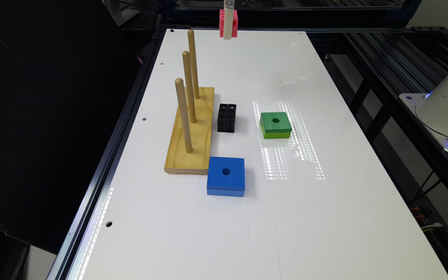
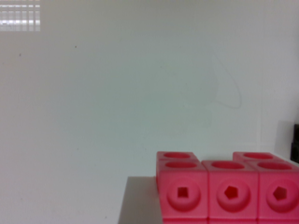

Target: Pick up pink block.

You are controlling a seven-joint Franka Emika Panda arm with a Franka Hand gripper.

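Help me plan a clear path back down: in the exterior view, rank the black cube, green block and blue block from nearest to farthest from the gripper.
The gripper hangs above the table's far end.
1. Black cube, beside the wooden peg base.
2. Green block, toward the exterior view's right.
3. Blue block, nearest the camera.

Glossy white table (image 1: 325, 217), bare wood and moulded plastic.
The pink block (image 2: 229, 189) looks like smooth plastic with a soft sheen; the peg stand (image 1: 191, 134) is pale varnished wood (grain visible); the blue block (image 1: 226, 181) and green block (image 1: 275, 125) look painted matt.
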